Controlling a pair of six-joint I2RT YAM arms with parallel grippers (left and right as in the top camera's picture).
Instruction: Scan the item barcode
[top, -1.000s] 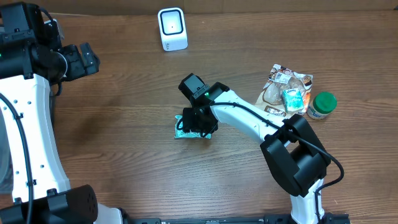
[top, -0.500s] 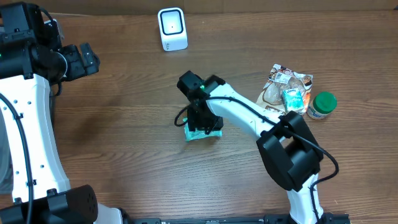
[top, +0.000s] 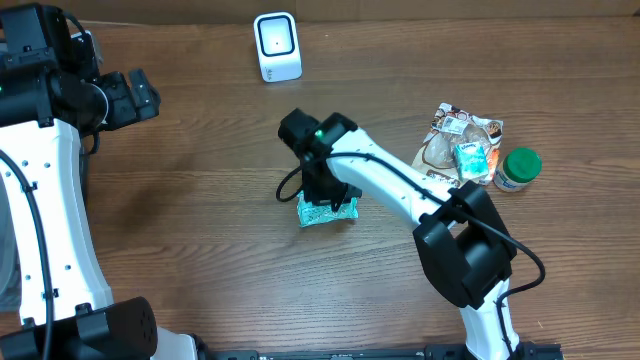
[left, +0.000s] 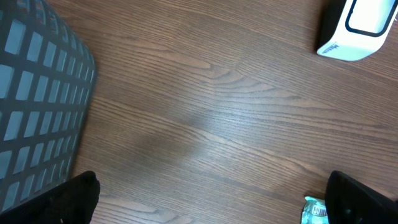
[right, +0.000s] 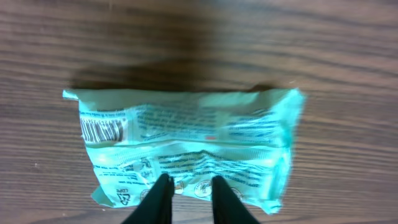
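Mint-green plastic packet (right: 186, 137): lying flat mid-way across the brown wooden desk (top: 180, 230), with its barcode (right: 102, 132) facing up.
Right hand (right: 189, 186): fingers drawn close, above the packet's near edge.
Left hand (top: 138, 93): released, fingers spread wide, well apart from the packet.
White box-shaped scanner (top: 277, 46): upright near the far edge.

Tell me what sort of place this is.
Probably a mock shop checkout on a robot workbench: a white barcode scanner, a teal packet, a green-lidded jar and a grey mesh basket.
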